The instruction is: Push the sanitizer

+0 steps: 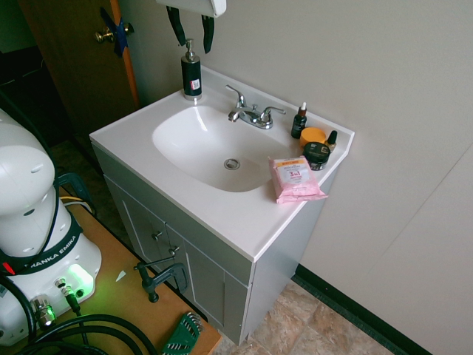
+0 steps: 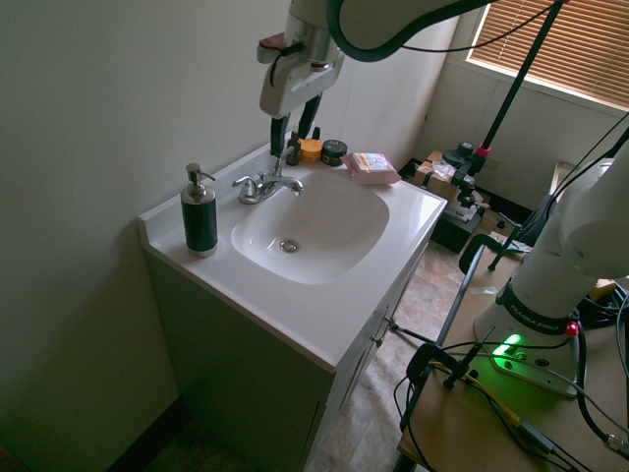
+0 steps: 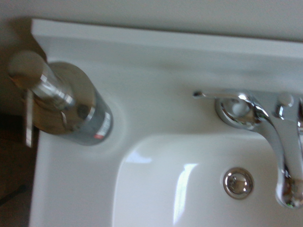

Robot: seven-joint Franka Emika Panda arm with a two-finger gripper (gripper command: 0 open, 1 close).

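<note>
Sanitizer [image 1: 191, 72] stood upright on the back corner of the white worktop [image 1: 222, 211], at the left end of the sink basin [image 1: 211, 144] in the first exterior view, close to the wall. Its silver pump head and black body appeared in the wrist view from above [image 3: 61, 101]. The pincer [image 1: 191, 31] hung above the bottle with its two dark fingers spread apart, empty and clear of the pump head; in the second exterior view [image 2: 295, 133] it appeared higher than the tap and well to the side of the bottle [image 2: 199, 214]. The chrome tap [image 1: 251, 115] sat behind the basin, with the drain [image 1: 232, 163] below it. Further right stood a small dropper bottle [image 1: 299, 122], an orange-lidded jar [image 1: 313, 136], a dark jar [image 1: 317, 154] and a pink pack of wipes [image 1: 295, 178] near the worktop's right edge.
</note>
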